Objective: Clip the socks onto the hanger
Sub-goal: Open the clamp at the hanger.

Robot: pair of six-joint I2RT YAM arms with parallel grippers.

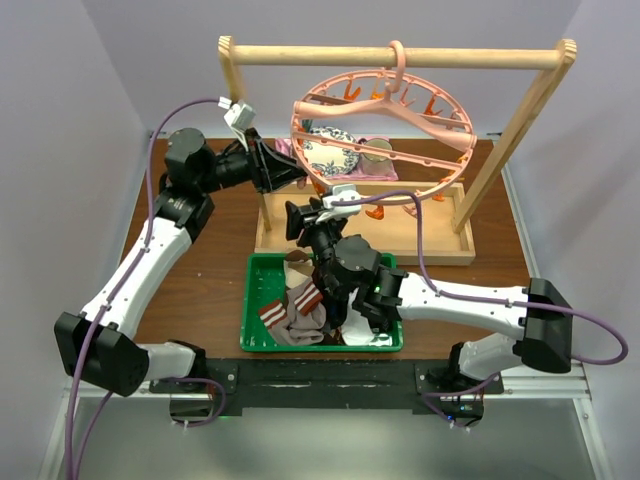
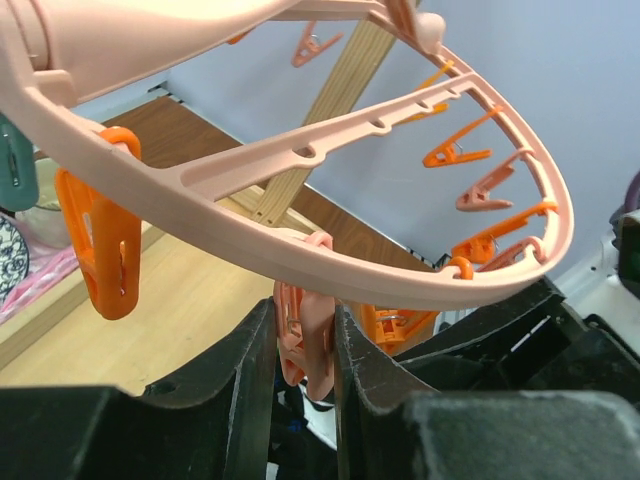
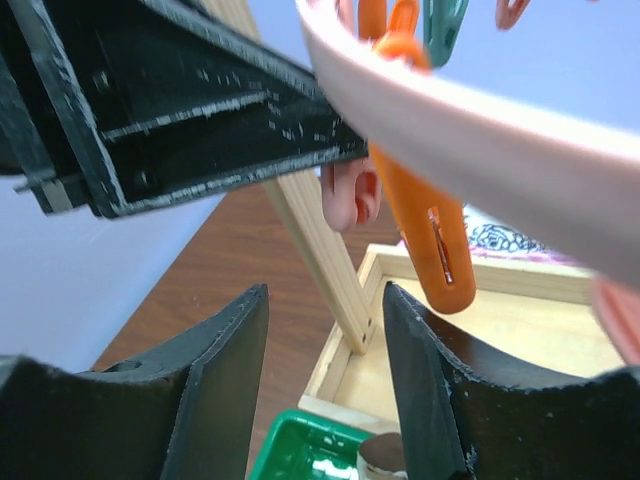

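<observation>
The pink ring hanger point(image 1: 380, 130) hangs by its hook from the wooden rack. My left gripper point(image 1: 305, 178) is at the ring's near-left rim. In the left wrist view it point(image 2: 303, 325) is shut on a pink clip point(image 2: 312, 350) under the rim point(image 2: 330, 275). My right gripper point(image 1: 298, 213) sits just below it, above the tray. In the right wrist view it point(image 3: 322, 300) stands open with nothing between the jaws, under an orange clip point(image 3: 432, 245) and the pink clip point(image 3: 350, 195). The socks point(image 1: 297, 312) lie piled in the green tray point(image 1: 250, 300). A brown and white sock point(image 3: 388, 462) shows low in the right wrist view.
The light wooden rack point(image 1: 400, 55) stands on a wooden base tray point(image 1: 425, 238) behind the green tray. A pink cloth and a patterned piece point(image 1: 330, 155) lie under the ring. A rack upright point(image 3: 320, 250) rises close ahead of my right gripper.
</observation>
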